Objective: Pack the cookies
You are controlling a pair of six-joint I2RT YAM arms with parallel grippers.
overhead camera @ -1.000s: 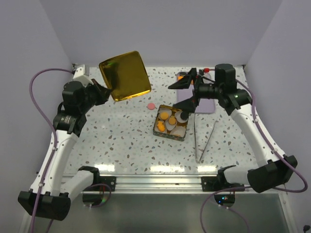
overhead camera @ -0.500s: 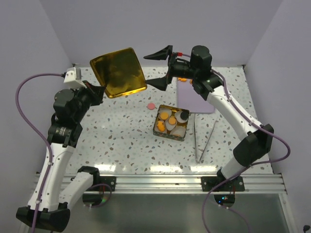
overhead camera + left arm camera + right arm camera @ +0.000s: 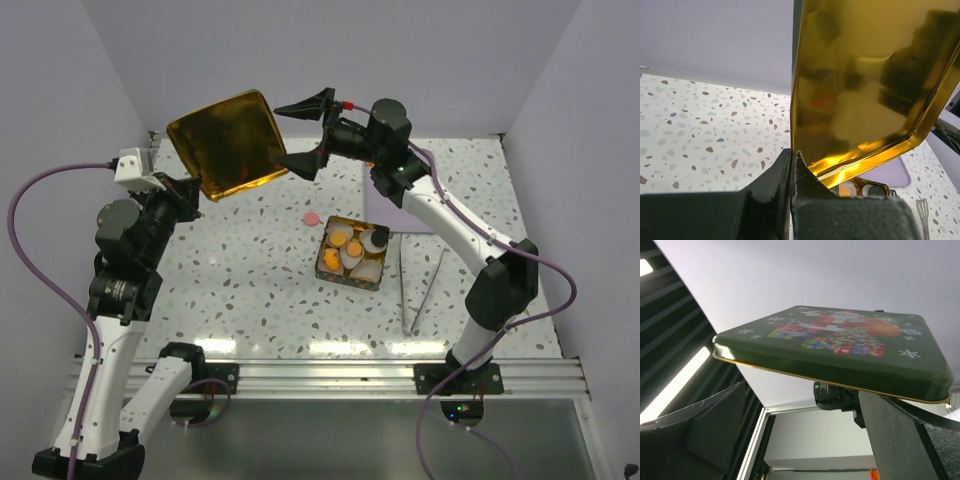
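Note:
The open square tin [image 3: 328, 257] sits mid-table with several orange cookies [image 3: 340, 238], a black one and white paper cups inside. One pink cookie [image 3: 311, 218] lies on the table left of it. My left gripper [image 3: 192, 190] is shut on the corner of the gold tin lid [image 3: 225, 143] and holds it high at the back left; its gold underside fills the left wrist view [image 3: 865, 85]. My right gripper [image 3: 300, 132] is open, raised level with the lid's right edge. The right wrist view shows the lid's green printed top [image 3: 840, 350] just beyond the fingers.
A purple mat [image 3: 400, 210] lies behind the tin. Metal tongs [image 3: 418, 290] lie on the table right of the tin. White walls enclose the table at the back and sides.
My left arm has lifted the lid higher and to the left. My right gripper has left the tin, swung up and left, and now faces the lid's right edge, still open.

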